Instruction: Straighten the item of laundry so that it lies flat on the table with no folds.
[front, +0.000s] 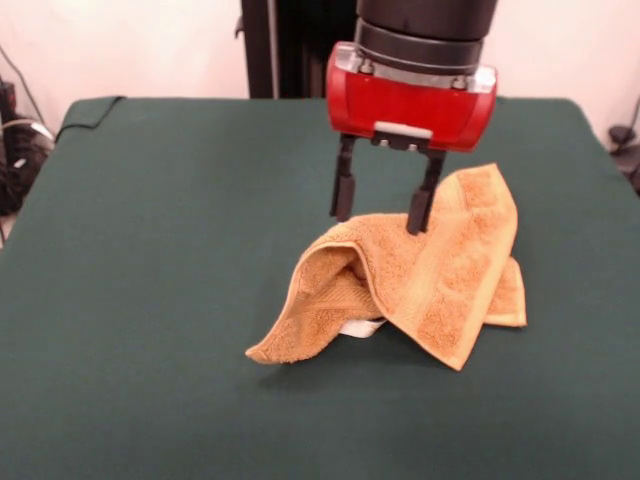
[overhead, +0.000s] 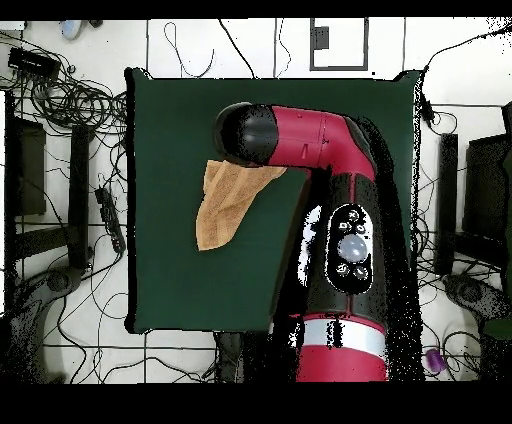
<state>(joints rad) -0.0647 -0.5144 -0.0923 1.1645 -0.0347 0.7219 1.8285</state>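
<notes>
Towel (front: 420, 290): mid table (front: 150, 250), crumpled, folded over itself, white tag (front: 362, 328) peeking underneath.
Gripper (front: 384, 212): fingers spread, tips well above towel, nothing clamped.
Handling: soft, light, limp; you'll drag it easily.
Grab: pinch a free corner, pull outward.

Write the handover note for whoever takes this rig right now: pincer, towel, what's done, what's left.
Pincer: open, fingers apart, poised well above the towel, holding nothing.
Towel: near the middle of the table, crumpled, one flap draped over the rest, a hump beneath the pincer, white tag peeking out underneath.
Done: nothing visible; the towel is not flat.
Left: probably grasp an edge or corner, pull the folds open, spread it flat.
</notes>
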